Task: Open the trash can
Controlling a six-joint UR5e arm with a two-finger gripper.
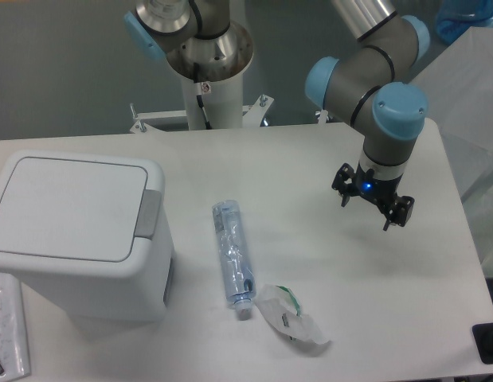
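Crumpled wrapper [294,316]: a clear, creased plastic scrap with a green mark lay near the front edge of the worktop [326,159], just beside the bottle's cap end.
Packet [5,325]: a flat, translucent speckled bag sat at the front left corner, partly cut off by the frame.
Bottle [232,255]: a clear, slim plastic cylinder lay on its side, running front to back near the middle.
Trash can [79,235]: white, boxy, smooth plastic with rounded corners stood at the left edge; its flat lid was down, the grey tab on its right side.
Gripper [373,204]: black, two-fingered, it hung over the right part of the worktop, fingers spread and grasping nothing, well apart from the can.
Arm [373,72]: grey tubes, pale blue joint caps.
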